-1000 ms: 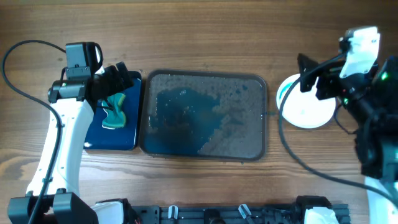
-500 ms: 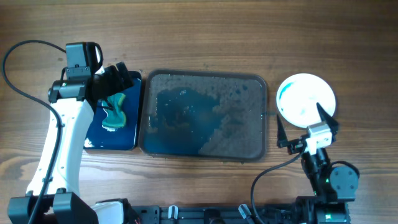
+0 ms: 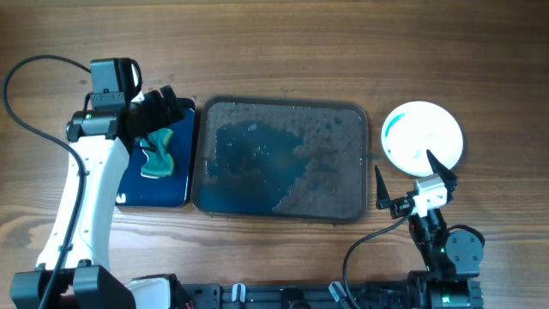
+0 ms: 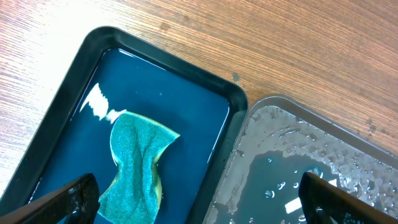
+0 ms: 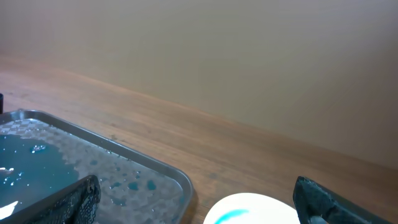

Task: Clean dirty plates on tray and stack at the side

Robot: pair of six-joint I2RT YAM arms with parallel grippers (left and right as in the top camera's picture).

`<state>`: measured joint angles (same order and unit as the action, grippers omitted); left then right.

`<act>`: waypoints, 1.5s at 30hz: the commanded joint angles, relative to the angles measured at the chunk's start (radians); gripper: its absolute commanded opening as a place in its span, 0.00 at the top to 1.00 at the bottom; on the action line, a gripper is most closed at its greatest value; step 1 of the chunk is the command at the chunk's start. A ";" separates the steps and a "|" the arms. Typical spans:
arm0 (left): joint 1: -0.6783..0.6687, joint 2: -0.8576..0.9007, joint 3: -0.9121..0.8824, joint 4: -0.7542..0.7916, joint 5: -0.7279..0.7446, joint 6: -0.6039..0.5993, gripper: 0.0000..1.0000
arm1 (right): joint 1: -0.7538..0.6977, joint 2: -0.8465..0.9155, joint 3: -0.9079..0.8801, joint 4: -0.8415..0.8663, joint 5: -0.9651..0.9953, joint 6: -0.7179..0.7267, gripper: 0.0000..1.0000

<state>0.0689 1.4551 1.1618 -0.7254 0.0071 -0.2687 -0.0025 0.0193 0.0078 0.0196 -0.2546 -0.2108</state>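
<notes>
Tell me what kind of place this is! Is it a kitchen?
Probably a robot practice bench, not a real kitchen: two robot arms sit at a wooden table holding a wet grey tray, a green sponge in a blue tray, and a blue-smeared white plate.

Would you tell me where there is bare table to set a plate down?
Bare table runs along the far side, behind the grey tray and blue tray. The gap between grey tray and plate is narrow, with the right end effector beside it. The left end effector crowds the blue tray.
</notes>
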 commanded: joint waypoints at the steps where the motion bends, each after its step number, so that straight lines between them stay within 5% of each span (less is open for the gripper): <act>1: 0.007 0.002 0.004 0.000 0.011 -0.012 0.00 | 0.005 -0.014 -0.003 0.003 -0.011 0.004 0.00; 17: 0.006 -0.080 -0.009 -0.053 -0.008 0.011 0.00 | 0.005 -0.014 -0.003 0.003 -0.011 0.004 0.00; 28: 0.006 -0.940 -0.783 0.659 0.064 0.154 0.00 | 0.005 -0.014 -0.003 0.002 -0.011 0.004 0.00; 34: 0.006 -1.239 -1.011 0.722 0.064 0.236 0.00 | 0.005 -0.014 -0.003 0.002 -0.011 0.004 0.00; 45: 0.005 -1.384 -1.137 0.719 0.069 0.295 0.00 | 0.005 -0.014 -0.003 0.002 -0.011 0.004 0.00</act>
<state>0.0689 0.1112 0.0677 -0.0078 0.0589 0.0017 -0.0025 0.0128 0.0071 0.0196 -0.2546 -0.2108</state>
